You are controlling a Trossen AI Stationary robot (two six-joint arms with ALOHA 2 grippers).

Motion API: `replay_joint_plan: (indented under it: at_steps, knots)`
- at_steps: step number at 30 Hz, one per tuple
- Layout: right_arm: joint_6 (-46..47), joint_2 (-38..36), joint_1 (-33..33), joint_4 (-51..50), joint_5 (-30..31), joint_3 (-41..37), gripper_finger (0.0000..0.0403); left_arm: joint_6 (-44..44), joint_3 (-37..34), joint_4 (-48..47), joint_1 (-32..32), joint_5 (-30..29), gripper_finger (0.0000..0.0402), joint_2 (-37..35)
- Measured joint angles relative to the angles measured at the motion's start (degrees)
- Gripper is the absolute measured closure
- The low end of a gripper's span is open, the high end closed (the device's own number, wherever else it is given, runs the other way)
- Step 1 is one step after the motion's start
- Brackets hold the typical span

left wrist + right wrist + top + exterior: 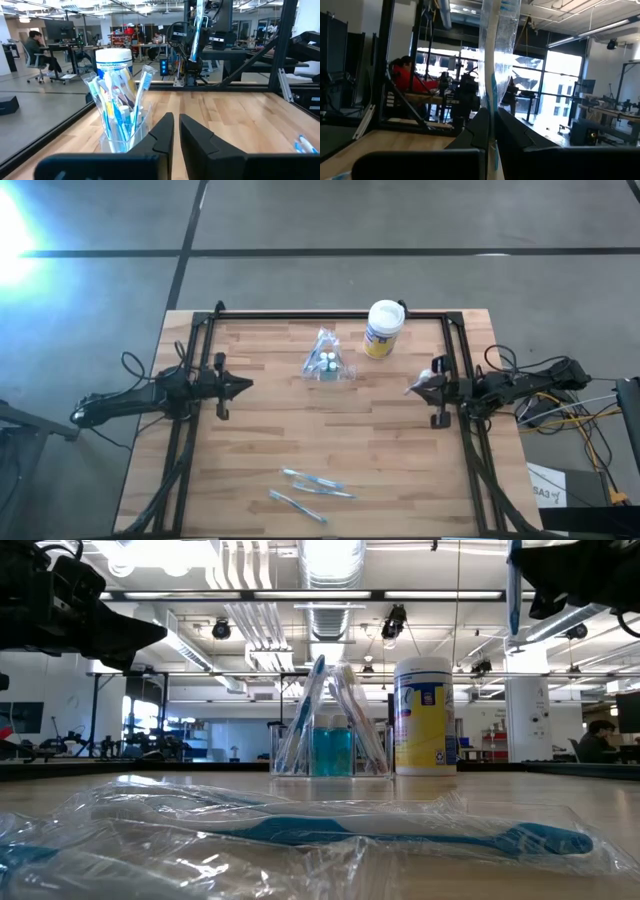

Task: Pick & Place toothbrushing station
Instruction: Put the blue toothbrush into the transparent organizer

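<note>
Wooden boards make up the table (400,470), and the two dark arms reach in over it from either side. Start on the left: the left gripper (243,386) hangs over the left part of the table, pointing toward the middle. Its fingers are very close together with only a thin gap between them, and nothing is in them. Move to the middle and you find the toothbrushing station (328,365), a little see-through holder standing upright near the back of the table. It already has several toothbrushes poking up out of it, so part of the job looks done. Just beside it, a bit further right, stands the white-lidded canister (383,328) with its yellow label. Down at the front of the table lie the wrapped toothbrushes (310,488), a few of them in clear plastic, well apart from the holder and not yet picked up. Now the right side: the right gripper (413,387) is held up above the table near the right rail, and it is squeezed tight on one wrapped toothbrush (496,55), which sticks up between its fingers. I think this brush must go into the holder next, and then the ones at the front are left to do.
</note>
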Motion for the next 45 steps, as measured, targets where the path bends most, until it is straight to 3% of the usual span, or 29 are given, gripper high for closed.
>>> replay_joint_plan:
  at_steps: [10, 18, 27, 35, 38, 45]
  knots:
    - [2.6, 0.8, 0.0, 3.1, 0.8, 0.0, 0.0390, -1.6, 0.0, 4.3, 0.0, -0.3, 0.0397, 0.0]
    - [2.5, 6.2, 0.0, 7.9, 0.9, 1.1, 0.0390, 0.1, 0.1, 9.0, 0.0, 0.1, 0.0394, 0.0]
    - [2.3, 23.9, 0.0, 12.6, 0.9, 8.9, 0.0390, -1.4, 3.4, 12.0, 0.0, 0.6, 0.0394, 5.2]
    - [-0.7, 40.3, -1.0, 18.3, 0.6, 18.0, 0.0390, 0.0, 11.1, 15.1, 0.0, 0.6, 0.0395, 17.3]
    - [-0.8, 45.3, -3.5, 18.2, -2.5, 21.3, 0.0390, 0.3, 15.1, 15.3, 0.0, 0.6, 0.0395, 22.8]
    - [5.0, 55.1, -12.7, 23.2, -18.2, 24.7, 0.0390, 4.4, 25.9, 15.4, 0.0, 0.6, 0.0394, 36.9]
